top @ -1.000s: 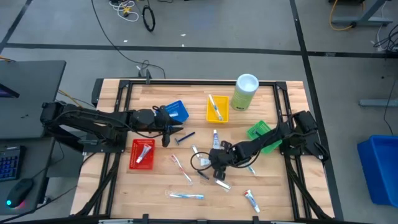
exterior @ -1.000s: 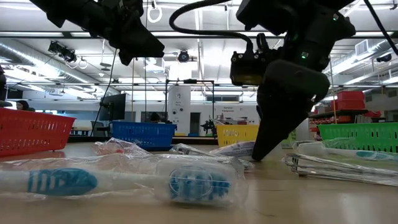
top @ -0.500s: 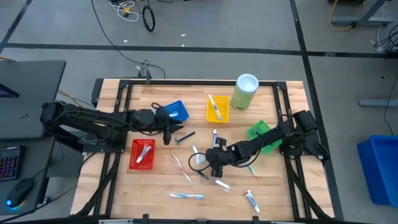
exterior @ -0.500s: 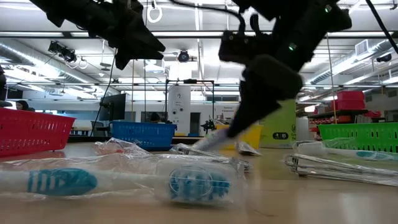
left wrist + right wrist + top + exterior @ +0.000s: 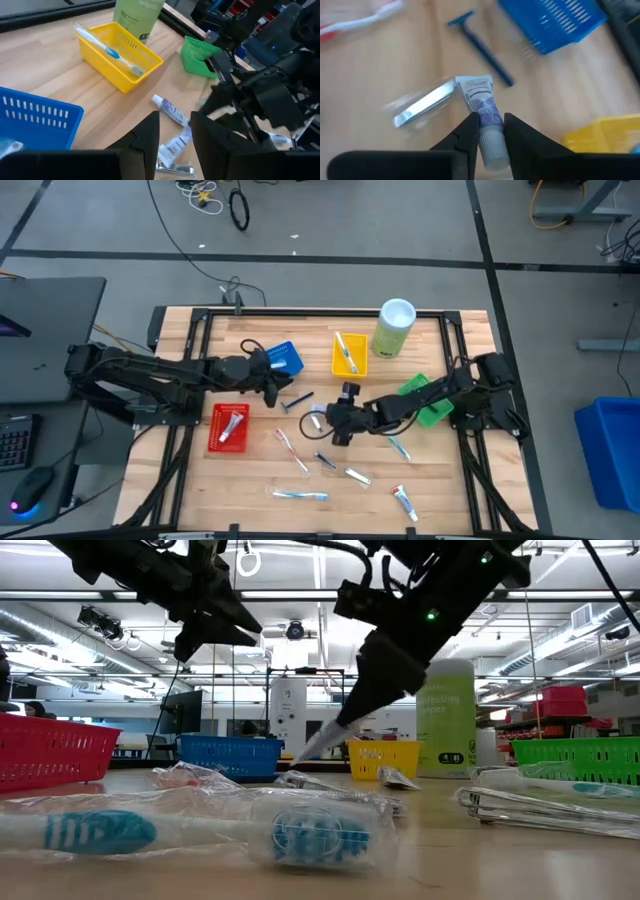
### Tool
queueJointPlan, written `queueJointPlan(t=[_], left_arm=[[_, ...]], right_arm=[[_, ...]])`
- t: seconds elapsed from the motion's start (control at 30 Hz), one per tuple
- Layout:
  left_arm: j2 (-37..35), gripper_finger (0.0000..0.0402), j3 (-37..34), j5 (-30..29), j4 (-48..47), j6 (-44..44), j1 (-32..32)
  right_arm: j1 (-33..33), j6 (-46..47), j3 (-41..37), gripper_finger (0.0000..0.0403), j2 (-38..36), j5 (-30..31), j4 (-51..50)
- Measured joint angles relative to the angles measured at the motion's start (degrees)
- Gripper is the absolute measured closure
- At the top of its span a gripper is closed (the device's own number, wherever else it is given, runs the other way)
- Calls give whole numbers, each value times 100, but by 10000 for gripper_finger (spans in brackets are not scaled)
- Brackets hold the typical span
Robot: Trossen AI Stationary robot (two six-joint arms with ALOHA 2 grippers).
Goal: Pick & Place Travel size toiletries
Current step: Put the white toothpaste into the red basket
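We count on surface (image 5: 250,490), near to far: tube (image 5: 404,500), toothbrush (image 5: 298,495), packet (image 5: 357,476), pink toothbrush (image 5: 291,448). Mid-surface, right claw (image 5: 328,420) clenched on mini tube (image 5: 487,122), lifted. One razor (image 5: 297,400). Left claw (image 5: 272,392) parted, empty, by blue tray (image 5: 284,358). Four trays; one canister (image 5: 393,328).

wooden counter (image 5: 250,500) carries 4 trays: blue tray (image 5: 284,358), yellow tray (image 5: 348,354) with a toothbrush inside, green tray (image 5: 424,398), red tray (image 5: 229,426) holding a tube. pale-green canister (image 5: 394,328) stands beside the yellow tray. right gripper (image 5: 325,420) sits mid-counter among scattered toiletries; left gripper (image 5: 283,389) is near the blue tray, beside a dark razor (image 5: 297,400).
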Motion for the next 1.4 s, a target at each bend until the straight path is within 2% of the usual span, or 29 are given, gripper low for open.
queueJointPlan(t=[0.17, 0.37, 0.47, 0.57, 0.73, 0.87, 1.13, 1.4], left_arm=[[0, 283, 1, 611, -672, -339, -4], [1, 282, -1, 697, -879, -1188, 0], [2, 282, -1, 688, -728, -1323, 8], [2, 278, -1, 895, -379, -1012, 11], [2, 262, -1, 1291, 499, -541, 11], [2, 245, -1, 1608, 999, -521, 11], [2, 235, -1, 1561, 1062, -556, 11], [2, 255, -1, 1549, 1375, -94, 11]], right_arm=[[5, -560, 0, 314, -20, 428, 499], [120, -1186, 0, 320, -350, 1069, 955], [222, -1442, 0, 320, -644, 1321, 1109], [296, -1644, 0, 321, -869, 1355, 1345], [508, -2505, 0, 321, -969, 1387, 1885], [608, -3002, 0, 320, -967, 1502, 2058], [597, -3486, 0, 321, -967, 1728, 2665], [519, -3538, 0, 321, -967, 1669, 2719]])
